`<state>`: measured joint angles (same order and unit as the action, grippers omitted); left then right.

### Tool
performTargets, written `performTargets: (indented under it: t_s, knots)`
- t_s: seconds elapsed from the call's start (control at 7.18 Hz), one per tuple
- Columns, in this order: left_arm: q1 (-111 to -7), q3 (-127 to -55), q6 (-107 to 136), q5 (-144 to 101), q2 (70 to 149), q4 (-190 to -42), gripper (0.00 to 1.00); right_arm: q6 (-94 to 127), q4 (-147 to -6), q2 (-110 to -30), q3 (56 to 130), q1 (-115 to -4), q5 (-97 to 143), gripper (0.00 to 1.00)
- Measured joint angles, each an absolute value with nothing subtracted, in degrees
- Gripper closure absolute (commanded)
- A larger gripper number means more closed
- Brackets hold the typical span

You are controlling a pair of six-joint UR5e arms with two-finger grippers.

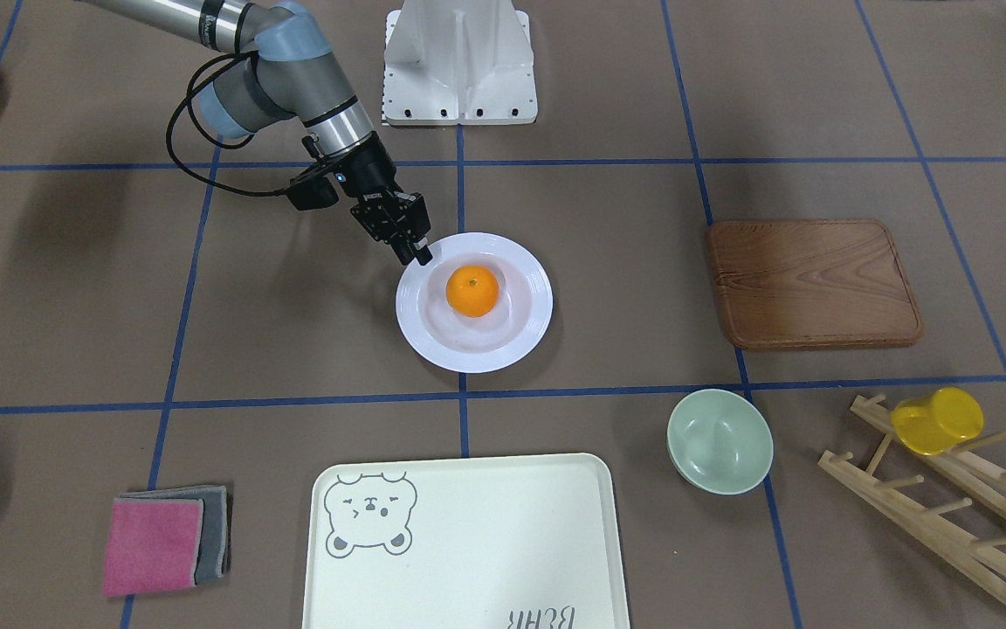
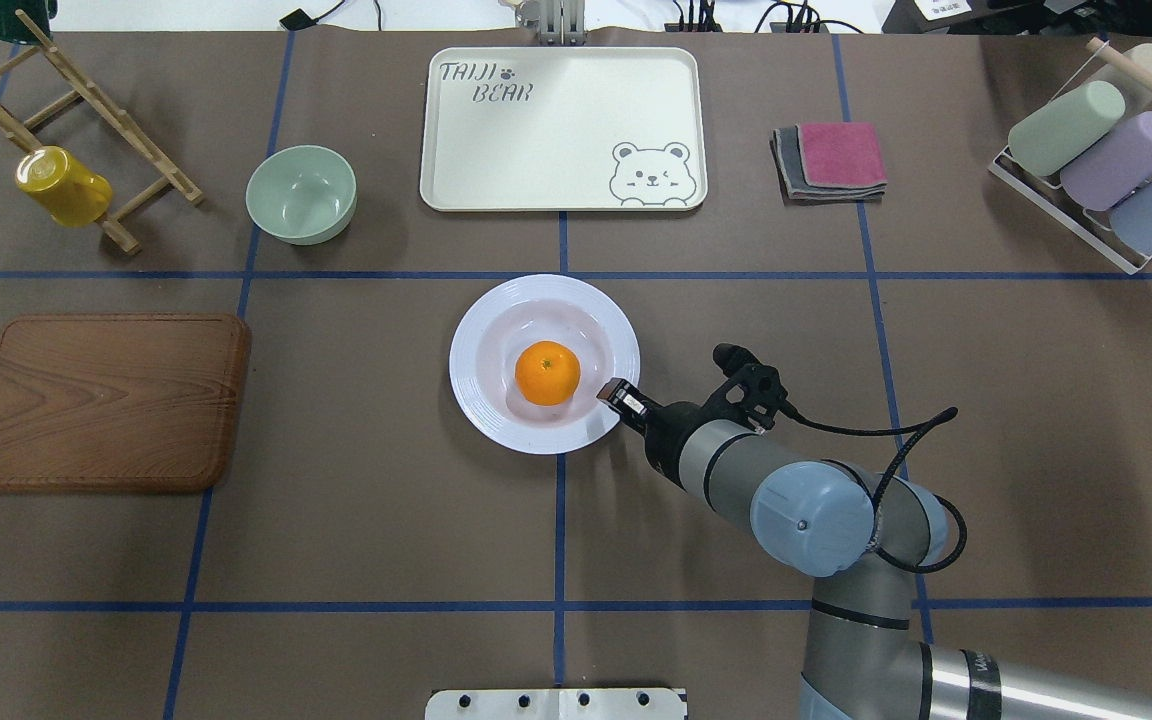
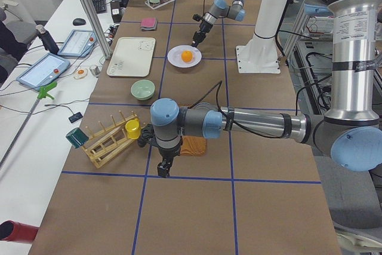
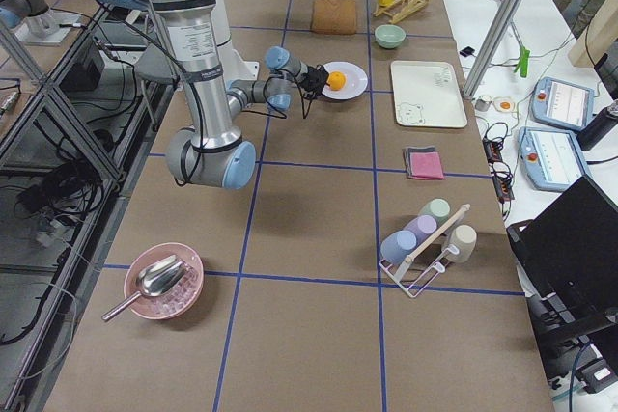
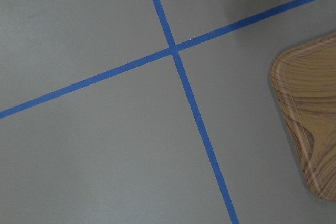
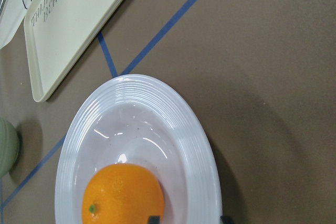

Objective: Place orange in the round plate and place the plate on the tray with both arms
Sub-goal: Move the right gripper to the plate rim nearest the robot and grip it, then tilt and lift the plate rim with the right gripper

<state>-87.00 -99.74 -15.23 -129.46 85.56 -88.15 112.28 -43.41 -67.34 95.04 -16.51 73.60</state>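
Note:
The orange (image 1: 472, 290) lies in the well of the white round plate (image 1: 516, 342) at mid-table. My right gripper (image 1: 420, 254) comes in tilted at the plate's rim on the robot's side and is part open. In the right wrist view one fingertip (image 6: 154, 218) is inside the rim by the orange (image 6: 123, 195) and the other is outside. The cream tray (image 1: 485, 542) with the bear drawing lies bare beyond the plate. My left gripper (image 3: 162, 169) hangs over a blue tape crossing near the wooden board, far from the plate; I cannot tell its state.
A wooden board (image 1: 813, 284), a pale green bowl (image 1: 720, 441) and a wooden rack with a yellow cup (image 1: 937, 421) stand on my left side. Folded cloths (image 1: 162, 542) lie beside the tray. A rack of pastel cups (image 2: 1096, 160) sits far right.

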Motion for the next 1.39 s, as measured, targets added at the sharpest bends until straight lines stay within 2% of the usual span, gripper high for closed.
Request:
performTargets:
  t_s: [1.39]
  knots:
    - [-86.8,-99.3,-14.8,-129.5,85.7,-88.2,0.02,112.6,-44.0,-66.7,93.6,-17.7,74.4,0.51]
